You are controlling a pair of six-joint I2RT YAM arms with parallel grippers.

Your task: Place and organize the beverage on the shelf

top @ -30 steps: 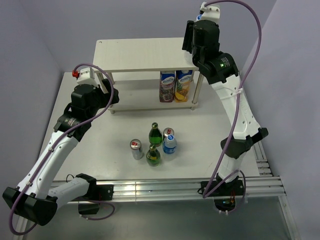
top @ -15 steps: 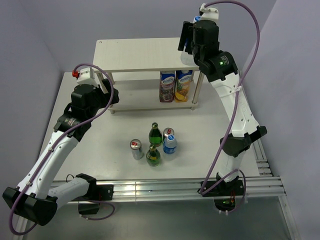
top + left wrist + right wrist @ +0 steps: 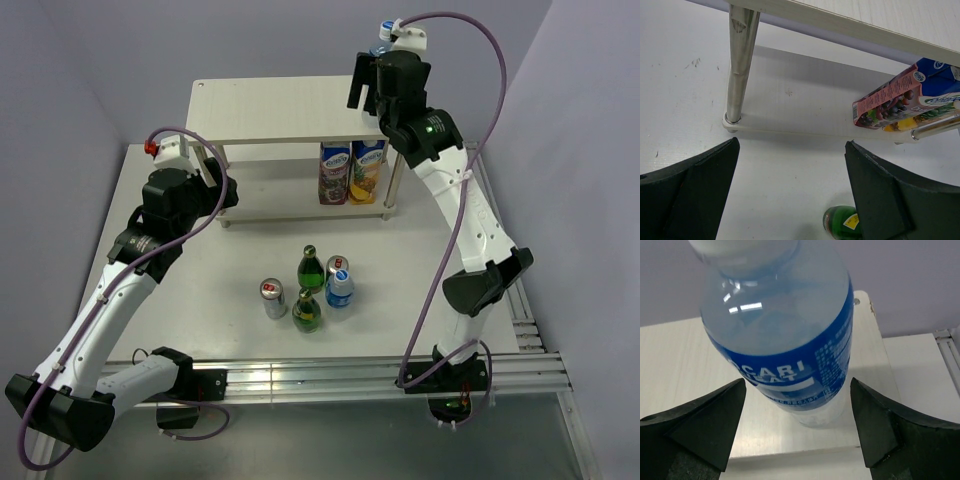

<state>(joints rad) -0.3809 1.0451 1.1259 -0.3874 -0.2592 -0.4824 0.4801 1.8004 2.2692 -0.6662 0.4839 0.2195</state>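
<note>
The shelf [image 3: 270,112] stands at the back of the table. A clear bottle with a blue label [image 3: 785,330] stands upright on its top board [image 3: 680,390], near the right corner. My right gripper [image 3: 797,385] is open around the bottle, with a gap between each finger and it; from above, this gripper [image 3: 368,85] hides the bottle. Two juice cartons [image 3: 350,170] stand on the lower board [image 3: 805,95]. My left gripper [image 3: 791,145] hangs open and empty over the table, in front of the shelf's left leg [image 3: 740,60].
On the table in front of the shelf stand two green bottles [image 3: 311,268] [image 3: 307,312], two silver cans [image 3: 272,297] and a small blue-capped bottle [image 3: 339,285]. One green bottle [image 3: 842,222] shows by my left gripper's right finger. An aluminium rail [image 3: 350,375] runs along the near edge.
My right gripper has opened and let go of the blue-labelled bottle on the top board, and has drawn slightly left. The left arm has not moved.
</note>
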